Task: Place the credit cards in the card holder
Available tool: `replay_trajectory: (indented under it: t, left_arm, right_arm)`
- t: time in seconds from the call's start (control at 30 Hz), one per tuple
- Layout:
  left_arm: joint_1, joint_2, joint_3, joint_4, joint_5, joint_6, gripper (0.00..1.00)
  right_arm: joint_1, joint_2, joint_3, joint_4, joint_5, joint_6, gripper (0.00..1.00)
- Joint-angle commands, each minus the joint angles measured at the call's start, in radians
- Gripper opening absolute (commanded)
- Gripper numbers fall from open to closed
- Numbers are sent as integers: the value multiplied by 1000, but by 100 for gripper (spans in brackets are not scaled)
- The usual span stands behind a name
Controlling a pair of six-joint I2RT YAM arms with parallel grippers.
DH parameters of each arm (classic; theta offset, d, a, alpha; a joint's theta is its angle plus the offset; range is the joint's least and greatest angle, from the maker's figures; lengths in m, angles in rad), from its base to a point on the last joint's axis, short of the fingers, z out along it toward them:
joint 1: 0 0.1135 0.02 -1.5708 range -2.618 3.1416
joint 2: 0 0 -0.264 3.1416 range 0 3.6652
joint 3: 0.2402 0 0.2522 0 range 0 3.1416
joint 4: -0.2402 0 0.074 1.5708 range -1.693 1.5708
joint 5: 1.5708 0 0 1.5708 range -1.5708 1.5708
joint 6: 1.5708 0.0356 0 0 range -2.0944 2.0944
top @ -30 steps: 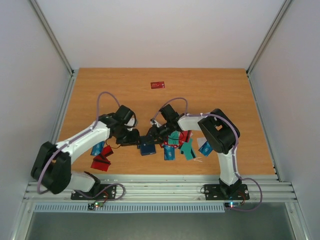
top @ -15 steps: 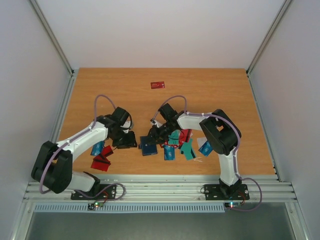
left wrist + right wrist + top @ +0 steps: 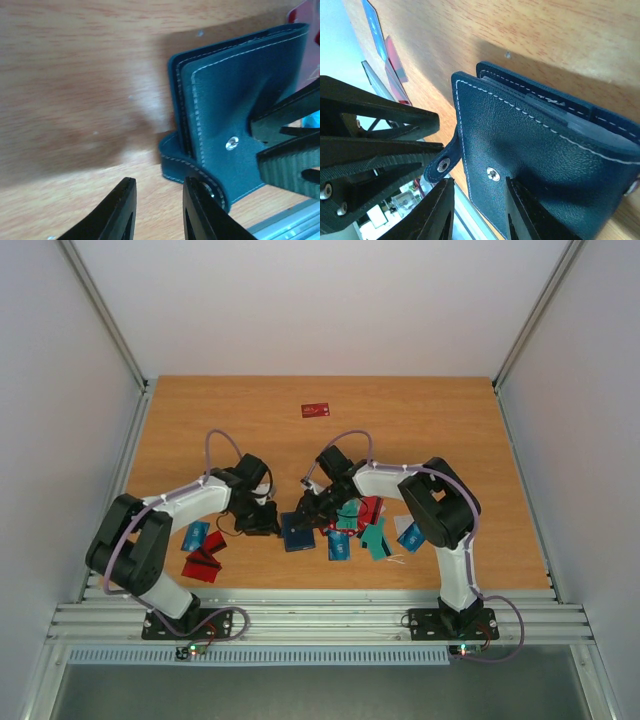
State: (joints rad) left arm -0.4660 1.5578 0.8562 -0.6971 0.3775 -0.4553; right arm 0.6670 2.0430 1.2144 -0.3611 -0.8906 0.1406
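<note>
We read no writing beyond the white lettering on the blue cards: the lone red card (image 3: 316,410) far back carries a pale mark, too small to make out. The card holder (image 3: 296,533) shows only white stitching and a metal snap (image 3: 231,144). It sits on the table (image 3: 430,430) toward the near edge, cover lifted a little, between both arms. The credit cards (image 3: 352,536) crowd its right side, more red cards (image 3: 203,558) lie to its left, and there is wide bare wood behind. The left gripper (image 3: 159,186) has its jaws slightly apart over bare wood, clasp tab (image 3: 185,167) just beside one finger. The right gripper (image 3: 476,189) also has its jaws slightly apart, tips at the cover's face; pressing or not, we cannot tell.
</note>
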Motion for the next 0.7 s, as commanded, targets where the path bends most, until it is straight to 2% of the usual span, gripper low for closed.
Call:
replay_trajectory:
  t: [0.0,0.17,0.67]
  left_arm:
    - [-3,36,18,97,84,14,28]
    - [-17,68,23,132,128,14,29]
    - [-36,91,19,210,146,-36,27]
  right_arm:
    - [1,53,12,-59,62,-3,30]
    - [2,64,23,-63,61,-2,30]
    - [2,64,21,-56,58,8,29]
